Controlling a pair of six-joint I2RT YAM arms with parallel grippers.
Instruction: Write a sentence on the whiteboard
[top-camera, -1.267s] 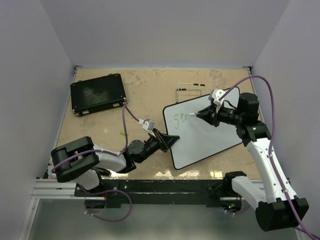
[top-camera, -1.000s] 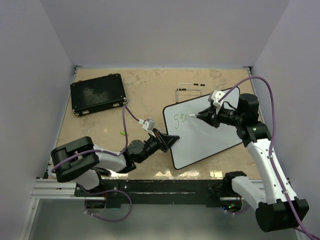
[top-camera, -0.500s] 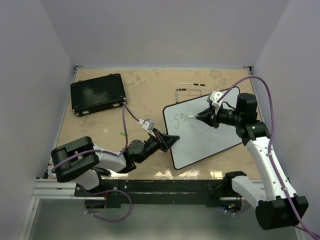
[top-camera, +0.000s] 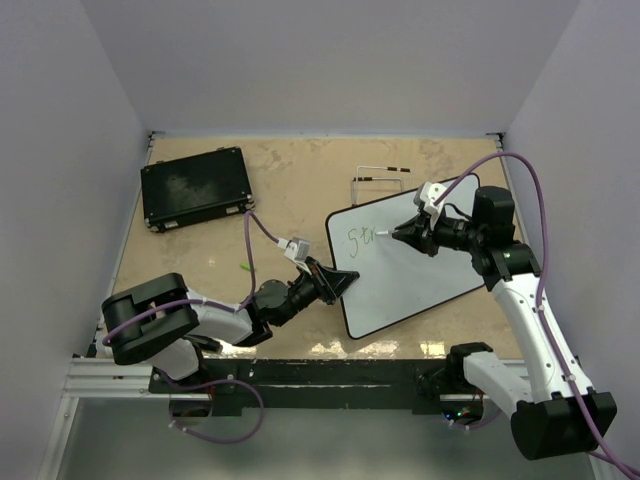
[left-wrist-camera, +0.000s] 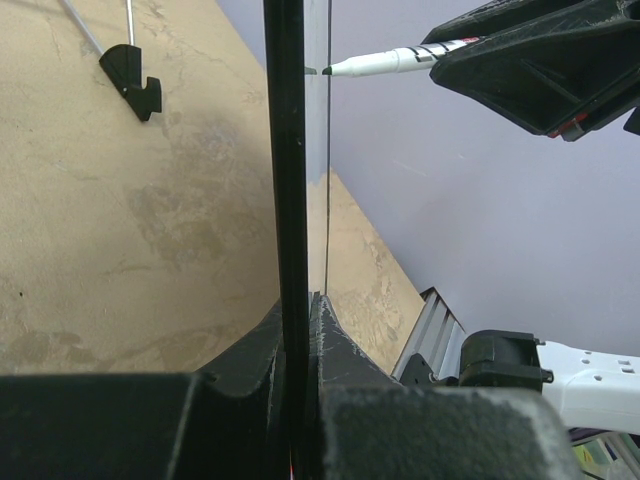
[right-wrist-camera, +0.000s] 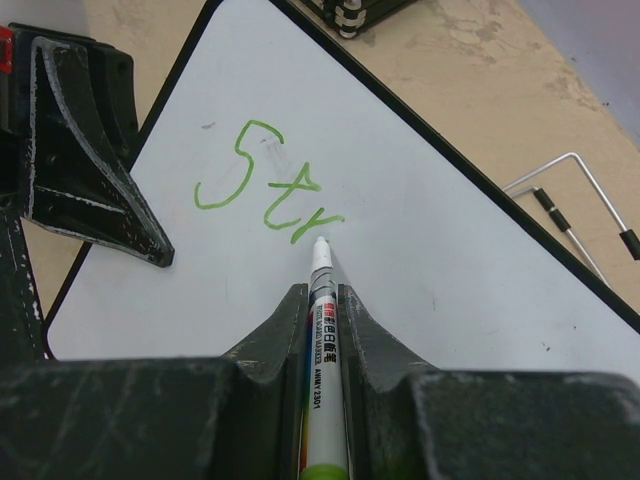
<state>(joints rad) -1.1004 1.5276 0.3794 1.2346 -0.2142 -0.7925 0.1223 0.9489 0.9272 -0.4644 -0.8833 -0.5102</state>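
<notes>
The whiteboard (top-camera: 410, 270) lies tilted on the table, and my left gripper (top-camera: 340, 281) is shut on its near-left rim. In the left wrist view the board (left-wrist-camera: 290, 150) shows edge-on between the closed fingers (left-wrist-camera: 340, 350). My right gripper (right-wrist-camera: 321, 295) is shut on a white marker (right-wrist-camera: 323, 340) with a green end. The marker tip rests on the board (right-wrist-camera: 470, 250) just right of the green letters "Str" (right-wrist-camera: 265, 185), the only part of the sentence that shows. From above, the right gripper (top-camera: 405, 230) hovers over the board's upper left, beside the letters (top-camera: 360, 237).
A flat black case (top-camera: 195, 187) lies at the back left of the table. A thin metal wire stand (top-camera: 380, 175) sits just behind the board. A small green piece (top-camera: 243, 266) lies on the table near the left arm's cable. Grey walls close in three sides.
The right arm has barely moved, and the green writing looks the same. The left arm and the board have not moved.
</notes>
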